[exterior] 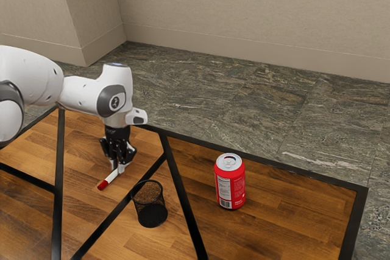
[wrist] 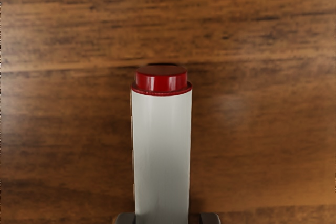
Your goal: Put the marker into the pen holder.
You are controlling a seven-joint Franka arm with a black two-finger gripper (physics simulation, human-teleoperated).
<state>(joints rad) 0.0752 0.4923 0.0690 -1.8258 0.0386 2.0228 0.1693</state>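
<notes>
One marker (wrist: 161, 156) between parted fingers (wrist: 210, 219), outside pen holder

Marker: white body, red end, looks flat on the table (exterior: 286, 211); in the exterior view the red end aims about 7-8 o'clock from the gripper (exterior: 118, 168). Gripper: not clenched, looks released; fingers straddle the barrel, with a sliver of wood visible between it and one finger. Pen holder (exterior: 150, 206): upright, near, 4 o'clock from marker. Soda can (exterior: 230, 182): upright, well apart, 3 o'clock. Arm (exterior: 88, 94): comes in from 10 o'clock.

Risks, my call: off-centre straddle means one finger may push first, so the barrel could roll or twist while closing. Smooth round barrel, could slip if pinched shallow. Held level, it would land across the rim; needs tipping upright before release. Low carry toward 4 o'clock might clip the mesh wall and topple the holder, which looks light. Can seems out of the way unless the swing goes wide.

Unclear: marker's other end, cut off in the wrist view, lost behind fingers in the exterior view. Grip depth: can't tell. Arm's base: cropped. Far finger's contact with wood: can't tell.
</notes>
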